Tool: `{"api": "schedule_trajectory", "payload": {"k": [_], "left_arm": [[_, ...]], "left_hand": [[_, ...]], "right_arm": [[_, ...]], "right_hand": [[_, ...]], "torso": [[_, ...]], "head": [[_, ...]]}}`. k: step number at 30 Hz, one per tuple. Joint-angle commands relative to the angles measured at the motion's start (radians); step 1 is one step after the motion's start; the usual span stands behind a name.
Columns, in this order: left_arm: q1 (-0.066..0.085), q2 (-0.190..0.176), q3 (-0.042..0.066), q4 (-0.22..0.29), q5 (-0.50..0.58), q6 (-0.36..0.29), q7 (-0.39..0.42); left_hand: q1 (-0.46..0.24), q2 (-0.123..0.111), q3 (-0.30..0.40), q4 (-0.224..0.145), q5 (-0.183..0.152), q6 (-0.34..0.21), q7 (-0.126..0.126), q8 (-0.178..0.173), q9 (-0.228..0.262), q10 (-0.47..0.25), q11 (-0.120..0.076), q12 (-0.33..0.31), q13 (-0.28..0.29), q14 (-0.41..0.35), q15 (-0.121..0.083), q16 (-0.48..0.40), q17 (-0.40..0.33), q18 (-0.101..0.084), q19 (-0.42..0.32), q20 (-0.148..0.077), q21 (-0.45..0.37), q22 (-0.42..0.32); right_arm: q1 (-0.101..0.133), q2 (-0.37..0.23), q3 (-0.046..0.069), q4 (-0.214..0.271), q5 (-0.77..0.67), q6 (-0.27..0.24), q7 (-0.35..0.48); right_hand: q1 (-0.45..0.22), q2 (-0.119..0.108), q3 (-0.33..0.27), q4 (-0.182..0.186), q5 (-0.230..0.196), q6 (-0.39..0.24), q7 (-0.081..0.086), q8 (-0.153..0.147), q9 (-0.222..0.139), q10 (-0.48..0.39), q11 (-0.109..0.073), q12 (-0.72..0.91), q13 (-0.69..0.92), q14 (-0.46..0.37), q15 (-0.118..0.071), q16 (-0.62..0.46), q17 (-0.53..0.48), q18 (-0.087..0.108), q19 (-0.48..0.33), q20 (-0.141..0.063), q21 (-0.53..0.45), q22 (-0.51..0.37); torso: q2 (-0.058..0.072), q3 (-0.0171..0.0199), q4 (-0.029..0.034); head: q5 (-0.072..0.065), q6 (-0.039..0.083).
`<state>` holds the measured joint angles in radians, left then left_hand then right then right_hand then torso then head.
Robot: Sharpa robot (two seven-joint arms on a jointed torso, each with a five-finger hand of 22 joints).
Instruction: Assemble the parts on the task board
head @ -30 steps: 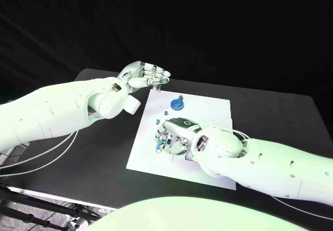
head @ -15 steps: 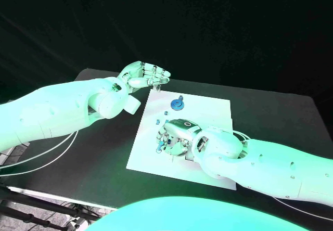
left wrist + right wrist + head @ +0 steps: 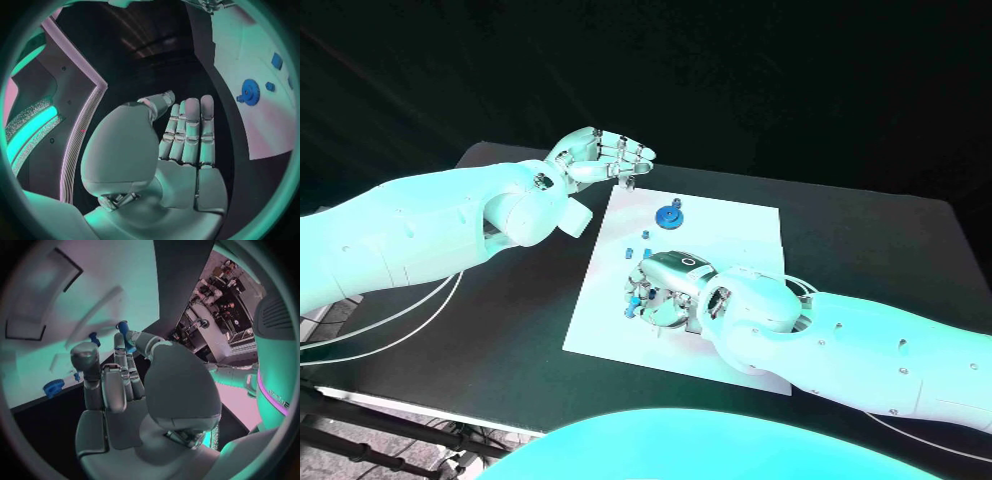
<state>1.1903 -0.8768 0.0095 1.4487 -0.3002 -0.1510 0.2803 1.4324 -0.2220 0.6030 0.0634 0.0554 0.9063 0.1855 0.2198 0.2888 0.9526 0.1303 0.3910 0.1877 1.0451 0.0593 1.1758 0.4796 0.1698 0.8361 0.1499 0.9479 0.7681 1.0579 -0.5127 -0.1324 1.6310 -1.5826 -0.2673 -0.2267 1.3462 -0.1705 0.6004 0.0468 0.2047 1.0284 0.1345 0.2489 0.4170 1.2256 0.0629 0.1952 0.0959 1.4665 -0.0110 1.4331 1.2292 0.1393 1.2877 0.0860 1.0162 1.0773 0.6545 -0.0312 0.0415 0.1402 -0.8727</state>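
Your right hand (image 3: pixel 678 290) sits low over the near-middle of the task board (image 3: pixel 733 225), palm down, with its fingers curled in toward the board. In the right wrist view you can see a small blue part (image 3: pixel 125 335) pinched between the thumb and a fingertip, while other fingers (image 3: pixel 112 375) are curled in beside it. The right arm comes in from the near right corner of the worktop (image 3: pixel 877 240) and crosses the board's right edge. Your left hand (image 3: pixel 600 158) hangs off the board, just past its far left corner, above the bare worktop. Its fingers are stretched out straight and hold nothing; the left wrist view shows them lying tight side by side with the thumb alongside. On the far part of the board a blue gear (image 3: pixel 669 214) lies flat, well apart from both hands, and a couple of smaller blue pieces (image 3: pixel 646 236) lie between the gear and your right hand. More small blue parts (image 3: pixel 633 298) show at the right hand's fingertips, touching or just beside them; you cannot tell which.
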Motion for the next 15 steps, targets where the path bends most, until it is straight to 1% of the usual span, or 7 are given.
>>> {"api": "schedule_trajectory", "payload": {"k": [1,7,15], "left_arm": [[0.001,0.001,0.001,0.003,-0.002,0.015,0.004],[0.001,0.002,0.001,0.003,-0.002,0.015,0.004],[0.001,0.002,0.001,0.003,-0.002,0.018,0.001]], "left_hand": [[-0.003,0.003,-0.007,0.0,-0.001,-0.005,0.002,0.003,-0.001,-0.008,-0.001,0.002,0.0,-0.005,-0.002,-0.004,-0.001,0.014,0.0,0.006,-0.004,-0.001],[-0.002,0.005,-0.01,0.001,-0.001,-0.006,0.002,0.005,-0.002,-0.011,-0.001,0.004,0.001,-0.007,-0.001,-0.003,0.0,0.014,0.001,0.007,-0.006,-0.002],[-0.002,0.005,-0.01,0.001,-0.001,-0.007,0.002,0.006,-0.002,-0.012,-0.001,0.004,0.001,-0.007,-0.001,-0.002,0.0,0.014,0.001,0.007,-0.006,-0.002]], "right_arm": [[-0.003,0.004,0.0,-0.004,-0.013,0.011,0.002],[-0.009,0.01,-0.001,-0.009,-0.017,0.01,0.003],[-0.011,0.017,-0.001,-0.016,-0.037,0.021,-0.011]], "right_hand": [[-0.001,0.006,0.001,-0.007,0.005,0.004,0.0,0.007,0.029,-0.002,0.002,-0.007,0.001,0.04,-0.002,0.005,0.0,-0.014,0.002,0.003,-0.003,0.001],[-0.001,0.006,0.001,-0.007,0.005,0.004,0.0,0.007,0.029,-0.002,0.002,-0.007,0.001,0.04,-0.002,0.005,0.0,-0.014,0.002,0.003,-0.003,0.001],[-0.001,0.006,0.002,-0.008,0.005,0.003,0.001,0.008,0.03,-0.002,0.002,-0.008,0.002,0.04,-0.002,0.005,0.001,-0.014,0.002,0.003,-0.003,0.001]], "torso": [[-0.001,-0.0004,-0.0004],[0.0,0.0011,0.0014],[-0.001,0.0,-0.0006]], "head": [[0.0,0.0],[0.0,0.0],[0.001,0.0]]}}
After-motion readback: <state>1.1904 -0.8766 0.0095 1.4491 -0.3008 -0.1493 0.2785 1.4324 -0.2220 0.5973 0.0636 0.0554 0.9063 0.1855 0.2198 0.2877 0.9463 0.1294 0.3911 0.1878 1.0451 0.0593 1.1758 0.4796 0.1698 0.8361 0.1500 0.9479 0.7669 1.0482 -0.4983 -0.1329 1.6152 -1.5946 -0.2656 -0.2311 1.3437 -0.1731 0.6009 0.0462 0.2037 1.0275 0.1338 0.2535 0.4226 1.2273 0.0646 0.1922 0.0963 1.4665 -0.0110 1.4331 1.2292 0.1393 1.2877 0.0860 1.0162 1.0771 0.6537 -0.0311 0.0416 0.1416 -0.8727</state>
